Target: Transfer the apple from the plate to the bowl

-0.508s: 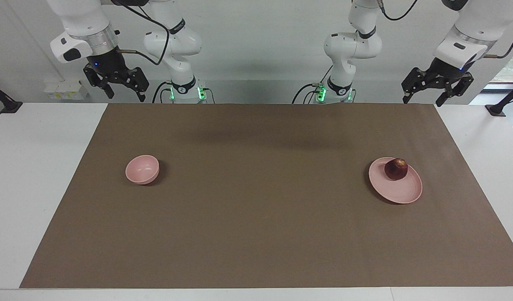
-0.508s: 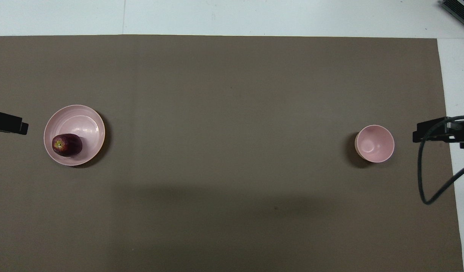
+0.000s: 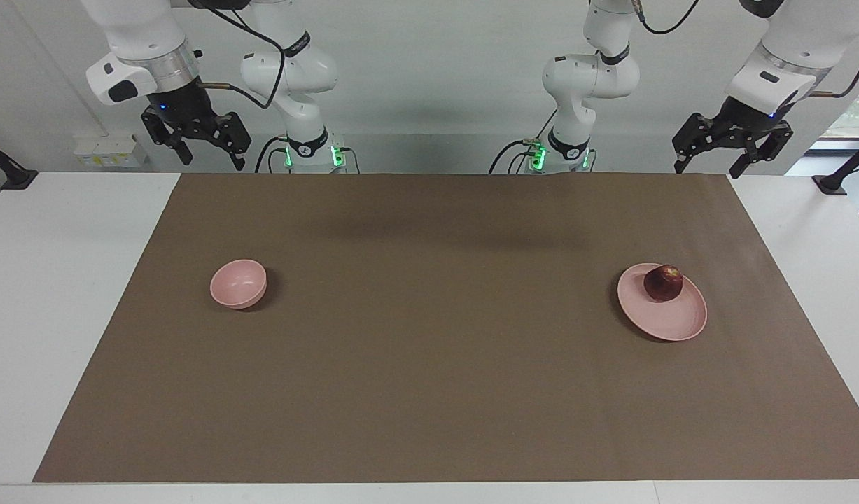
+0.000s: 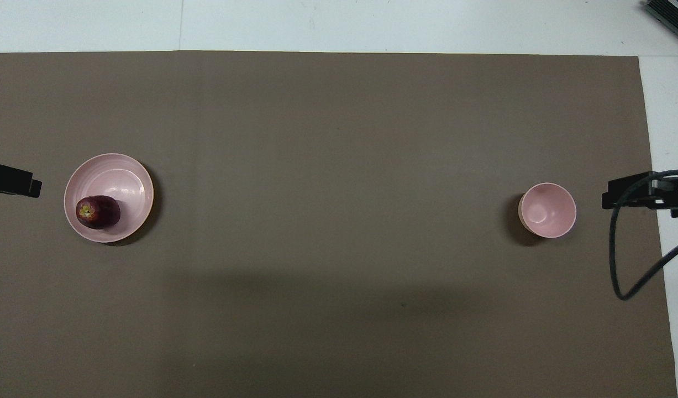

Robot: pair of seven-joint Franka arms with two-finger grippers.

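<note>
Both pairs of jaws stand wide open and hold nothing, so you have no grip yet on anything.

From the facing view, your left gripper (image 3: 734, 159) hangs up by the robots' edge of the table at the left arm's end, and your right gripper (image 3: 199, 143) hangs the same way at the right arm's end; both arms wait, well apart from everything on the brown mat (image 3: 429, 392). The apple (image 3: 664, 283) sits on the plate (image 3: 671, 322), on the part of it nearer the robots and close to the rim. The bowl (image 3: 238, 283) stands empty toward the right arm's end, far from the plate.

From the overhead view, you see only dark tips at the side edges. The apple (image 4: 98, 212) lies off-centre on the plate (image 4: 117, 177); the bowl (image 4: 547, 210) is open upward and well apart from it.

What could go wrong, in my judgement: the apple is round and near the rim, so an off-centre pinch could roll it off the plate or tip the shallow plate. The bowl is barely wider than the apple, so a release not squarely over it could bounce the apple off the lip or knock the bowl. The long carry may call for a handover, where a drop is possible.
</note>
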